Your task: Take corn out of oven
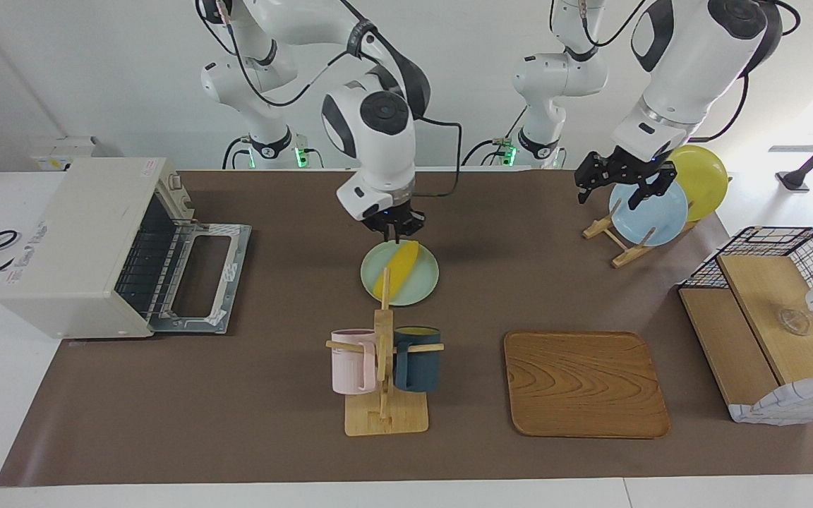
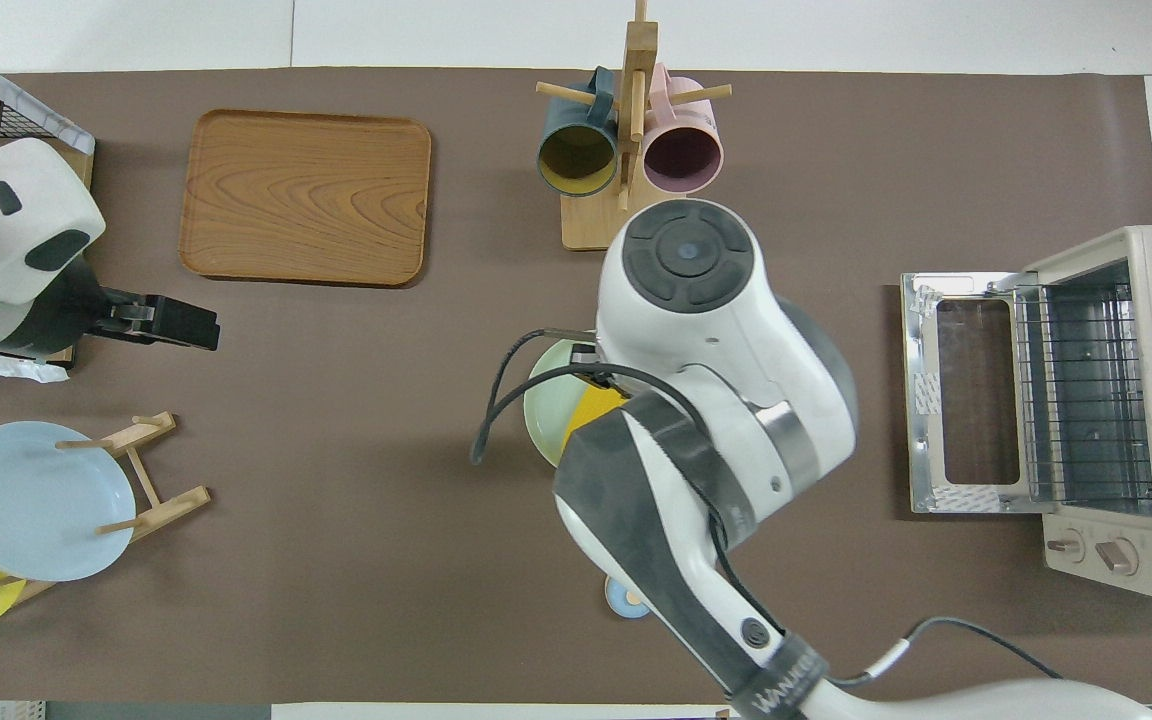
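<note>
The brown table mat fills the frame, and at its left edge in the facing view sits the off-white toaster oven, door dropped flat and wide open, wire rack bare inside; the overhead view puts the same oven at its right edge, two knobs showing on the panel. Over at the lower right of the facing view stands the black wire basket with its wooden boards, and the wooden tray lies flat at lower centre-right. The mug tree is at lower centre, pink mug hanging on one peg, dark blue mug on another. At upper right, the plate rack holds a light blue plate and a yellow plate on edge. Dead centre now: the pale green plate lies on the mat, and the corn rests across it on a slant, out of the oven, well apart from it. The right gripper hangs just above the corn's upper end, and whether its jaws are spread or together cannot be told from here; in the overhead view the arm covers most of the plate. The left gripper moves through the air near the plate rack, jaws spread, nothing between them.
</note>
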